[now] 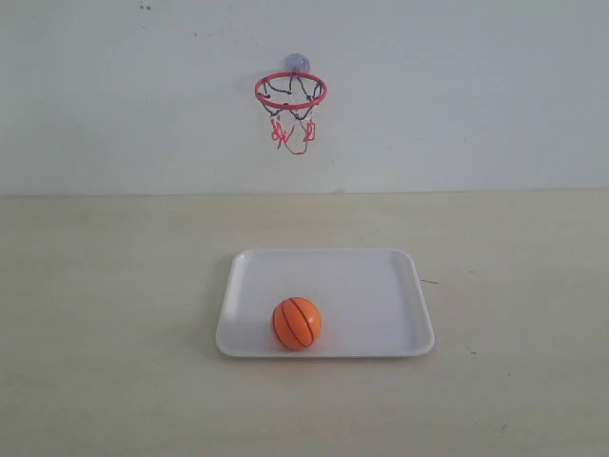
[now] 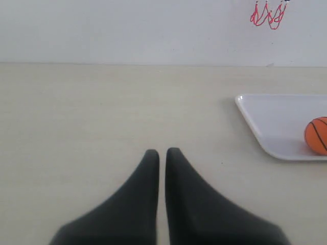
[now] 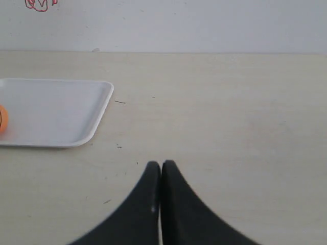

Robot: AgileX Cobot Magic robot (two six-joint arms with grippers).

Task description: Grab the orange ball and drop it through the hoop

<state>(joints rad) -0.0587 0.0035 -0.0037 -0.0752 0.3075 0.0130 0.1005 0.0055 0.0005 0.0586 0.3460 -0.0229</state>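
Observation:
The orange ball (image 1: 297, 324) rests in the near part of a white tray (image 1: 381, 286) on the table. The left wrist view catches the ball (image 2: 317, 135) at its edge, and only a sliver of the ball (image 3: 2, 119) shows in the right wrist view. On the back wall above the tray hangs the hoop (image 1: 290, 91), a red ring with a string net. Net strings show in the wrist views (image 2: 267, 14) (image 3: 40, 4). My left gripper (image 2: 162, 152) is shut and empty, well to the tray's left. My right gripper (image 3: 161, 164) is shut and empty, off the tray's right side. Neither gripper appears in the exterior view.
The pale wooden table (image 1: 114, 286) stretches wide on both sides of the tray and meets a white wall (image 1: 476, 95) at the back. A few small dark specks (image 3: 120, 102) lie on the tabletop beside the tray.

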